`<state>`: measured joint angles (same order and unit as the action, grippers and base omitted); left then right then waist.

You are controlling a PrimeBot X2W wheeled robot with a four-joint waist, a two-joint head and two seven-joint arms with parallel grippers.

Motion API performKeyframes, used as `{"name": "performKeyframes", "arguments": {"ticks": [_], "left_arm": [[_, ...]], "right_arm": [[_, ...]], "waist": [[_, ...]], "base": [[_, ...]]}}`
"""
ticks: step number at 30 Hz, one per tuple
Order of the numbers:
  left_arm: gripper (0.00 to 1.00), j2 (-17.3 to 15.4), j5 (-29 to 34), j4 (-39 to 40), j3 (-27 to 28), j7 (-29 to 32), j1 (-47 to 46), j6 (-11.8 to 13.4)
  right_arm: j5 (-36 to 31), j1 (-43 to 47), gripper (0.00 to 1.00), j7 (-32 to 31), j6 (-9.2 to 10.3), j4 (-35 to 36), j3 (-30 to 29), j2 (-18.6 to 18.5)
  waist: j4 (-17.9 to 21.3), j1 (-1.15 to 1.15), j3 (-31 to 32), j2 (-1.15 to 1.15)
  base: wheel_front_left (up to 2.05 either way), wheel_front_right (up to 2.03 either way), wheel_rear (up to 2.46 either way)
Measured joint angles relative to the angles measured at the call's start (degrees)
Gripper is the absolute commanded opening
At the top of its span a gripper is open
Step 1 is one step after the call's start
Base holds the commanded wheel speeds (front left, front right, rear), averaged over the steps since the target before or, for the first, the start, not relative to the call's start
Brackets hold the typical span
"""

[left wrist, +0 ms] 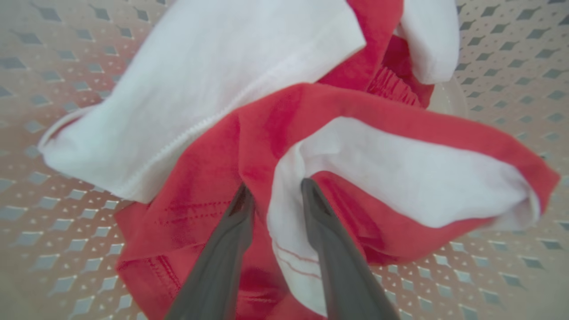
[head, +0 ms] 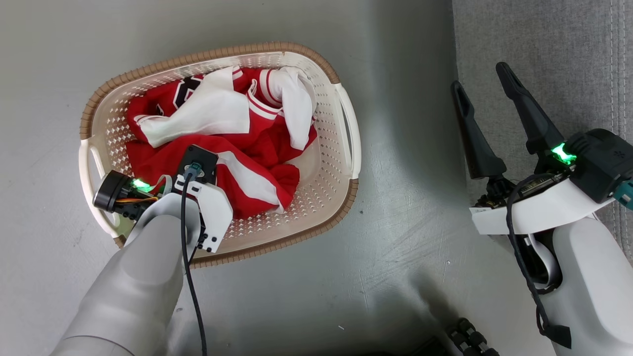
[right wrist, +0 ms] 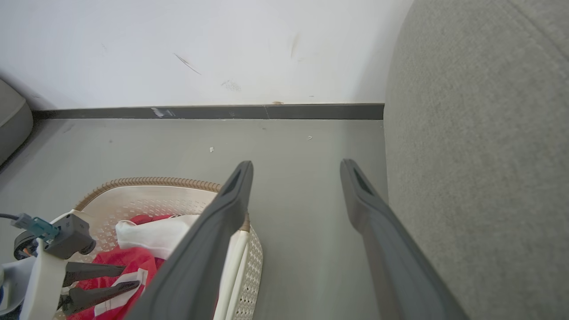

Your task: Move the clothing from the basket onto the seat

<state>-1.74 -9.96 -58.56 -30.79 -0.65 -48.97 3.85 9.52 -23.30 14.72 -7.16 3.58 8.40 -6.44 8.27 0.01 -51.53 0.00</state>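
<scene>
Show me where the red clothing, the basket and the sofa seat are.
clothing [head: 267, 146], head view, on a red fold near its middle.
basket [head: 329, 163], head view, on its perforated right wall.
seat [head: 544, 44], head view, on bare grey fabric.

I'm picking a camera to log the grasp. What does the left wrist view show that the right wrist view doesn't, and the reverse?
Left wrist view adds: close up, a fold of the clothing between the fingers of the left gripper, grip unclear, plus seam stitching. Right wrist view adds: the open right gripper, the grey seat, floor, wall. Shared: the clothing, the left gripper and the basket.
</scene>
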Motion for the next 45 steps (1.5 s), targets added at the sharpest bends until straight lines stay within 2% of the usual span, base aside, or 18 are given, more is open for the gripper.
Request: {"name": "performKeyframes", "arguments": {"ticks": [4, 6, 7, 9, 16, 30, 45], "left_arm": [[0.41, -0.01, 0.01, -0.62, -0.04, -0.31, -0.38, 0.12], [0.32, 0.0, 0.01, -0.9, -0.04, -0.73, -0.58, 0.13], [0.18, -0.01, 0.01, -1.01, -0.03, -0.92, -0.7, 0.24], [0.0, -0.02, 0.01, -1.11, -0.03, -1.4, -0.99, 0.3], [0.0, 0.0, 0.0, -1.66, -0.18, -2.22, -1.07, 0.29], [0.0, 0.01, -1.72, -0.21, 0.79, -7.7, -1.41, 0.22], [0.0, 0.07, -4.6, 1.4, 2.56, -12.37, -0.8, 0.3]], "right_arm": [[0.08, -0.23, 1.0, 0.01, 0.0, 0.07, 0.0, 0.22], [0.08, -0.26, 1.0, 0.01, 0.0, 0.13, -0.01, 0.26], [0.08, -0.29, 1.0, 0.01, 0.0, 0.15, -0.01, 0.27], [0.08, -0.37, 1.0, 0.07, 0.0, 0.16, -0.02, 0.31], [0.08, -0.42, 1.0, 0.07, 0.0, 0.07, -0.14, 0.45], [0.49, -0.85, 1.0, 0.07, 0.01, -0.43, -0.86, 0.48], [0.49, -1.83, 1.0, 0.07, 0.02, -1.71, -2.98, -0.25]], "waist": [[0.27, 0.0, -0.25, 0.0], [0.36, 0.0, -0.38, 0.0], [0.4, 0.0, -0.44, 0.0], [0.47, 0.0, -0.54, 0.0], [0.43, 0.0, -0.41, 0.0], [-0.26, 0.0, 1.06, 0.0], [-1.84, 0.0, 5.38, 0.0]], "base": [[0.0, 0.0, 0.0], [0.0, 0.0, 0.0], [0.0, 0.0, 0.0], [0.0, 0.0, 0.0], [0.0, 0.0, 0.0], [0.0, 0.0, 0.0], [0.0, 0.0, 0.0]]}}
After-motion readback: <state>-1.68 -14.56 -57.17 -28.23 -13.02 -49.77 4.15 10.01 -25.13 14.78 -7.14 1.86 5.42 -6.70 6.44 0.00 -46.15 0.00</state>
